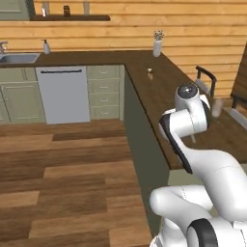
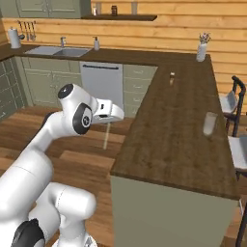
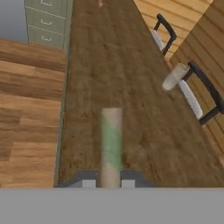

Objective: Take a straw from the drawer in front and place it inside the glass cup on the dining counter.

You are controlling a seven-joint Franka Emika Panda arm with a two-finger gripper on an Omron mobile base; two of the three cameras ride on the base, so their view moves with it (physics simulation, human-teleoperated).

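We've got the gripper [image 3: 108, 183] clamped on the straw [image 3: 111, 144]: in the hand view both fingertips [image 3: 89, 182] sit tight against its base and the straw runs straight out ahead of them, over the dining counter [image 3: 109, 65]. From the right base view the straw [image 2: 106, 136] hangs down below the hand, on the floor side of the dining counter [image 2: 178, 125], just off its near edge. The glass cup [image 3: 174, 76] is ahead of the gripper and off to its right in the hand view, well apart from the straw tip, lying near the counter's far edge next to a dark-framed chair [image 3: 201, 92]. In the right base view the glass cup [image 2: 209, 124] stands upright on the counter, across the planks from the hand. In the left base view we see the glass cup [image 1: 217, 107] just past the arm's wrist. Further along the counter, beyond the gripper, a small bottle [image 2: 171, 78] and a white vase [image 2: 201, 49] at the corner.
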